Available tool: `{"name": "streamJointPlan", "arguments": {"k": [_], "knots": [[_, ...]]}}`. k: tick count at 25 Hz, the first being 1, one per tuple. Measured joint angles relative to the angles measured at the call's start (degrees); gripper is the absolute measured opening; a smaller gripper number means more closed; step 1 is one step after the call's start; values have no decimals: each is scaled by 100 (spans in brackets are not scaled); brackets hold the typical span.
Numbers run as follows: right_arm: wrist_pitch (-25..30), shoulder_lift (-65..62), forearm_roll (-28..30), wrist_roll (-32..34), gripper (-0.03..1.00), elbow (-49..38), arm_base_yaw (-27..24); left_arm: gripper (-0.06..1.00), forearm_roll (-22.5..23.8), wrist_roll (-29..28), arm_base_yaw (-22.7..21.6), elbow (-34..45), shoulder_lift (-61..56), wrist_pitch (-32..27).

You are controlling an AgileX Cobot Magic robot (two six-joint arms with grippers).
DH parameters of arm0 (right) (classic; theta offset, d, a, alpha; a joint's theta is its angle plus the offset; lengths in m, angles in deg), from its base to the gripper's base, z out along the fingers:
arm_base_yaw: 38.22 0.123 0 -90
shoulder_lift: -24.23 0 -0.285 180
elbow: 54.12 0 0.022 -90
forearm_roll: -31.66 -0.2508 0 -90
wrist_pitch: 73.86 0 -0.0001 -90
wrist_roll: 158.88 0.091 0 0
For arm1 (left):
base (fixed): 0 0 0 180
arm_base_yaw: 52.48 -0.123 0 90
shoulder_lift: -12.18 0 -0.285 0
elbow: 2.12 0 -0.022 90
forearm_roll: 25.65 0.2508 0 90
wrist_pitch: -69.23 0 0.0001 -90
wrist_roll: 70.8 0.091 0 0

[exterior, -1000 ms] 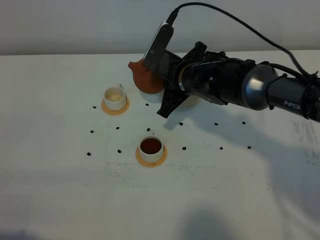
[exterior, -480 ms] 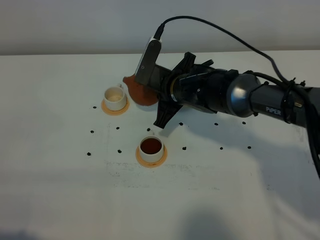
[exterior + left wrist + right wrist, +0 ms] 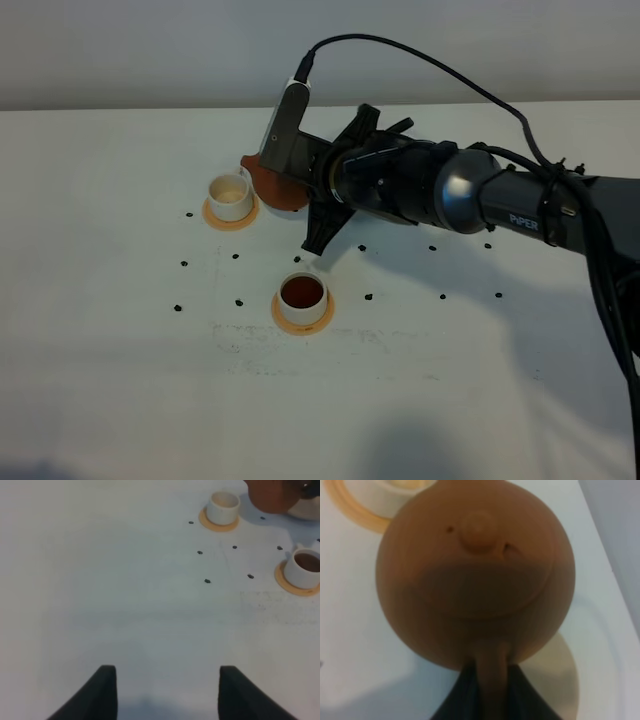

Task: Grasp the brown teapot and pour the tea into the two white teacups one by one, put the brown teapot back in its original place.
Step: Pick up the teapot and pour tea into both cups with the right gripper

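White matte tabletop (image 3: 120,380), squat round clay teapot (image 3: 268,186)

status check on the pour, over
Right hand shut on brown teapot, spout by far teacup. Near teacup filled. Left hand open, empty. Path clear.

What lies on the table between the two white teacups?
Only bare table and small black specks separate the pale teacup from the tea-filled teacup; the left wrist view shows it.

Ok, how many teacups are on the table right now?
2. One cup sits right beside the teapot; the other cup, holding dark tea, stands nearer the camera. None appears hidden.
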Motion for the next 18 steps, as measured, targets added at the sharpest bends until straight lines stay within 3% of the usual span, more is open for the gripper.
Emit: {"name": "streamJointPlan", "arguments": {"k": [18], "knots": [[160,113,493,-6,8,44,180,47,0,0,0,0,0,0]]}}
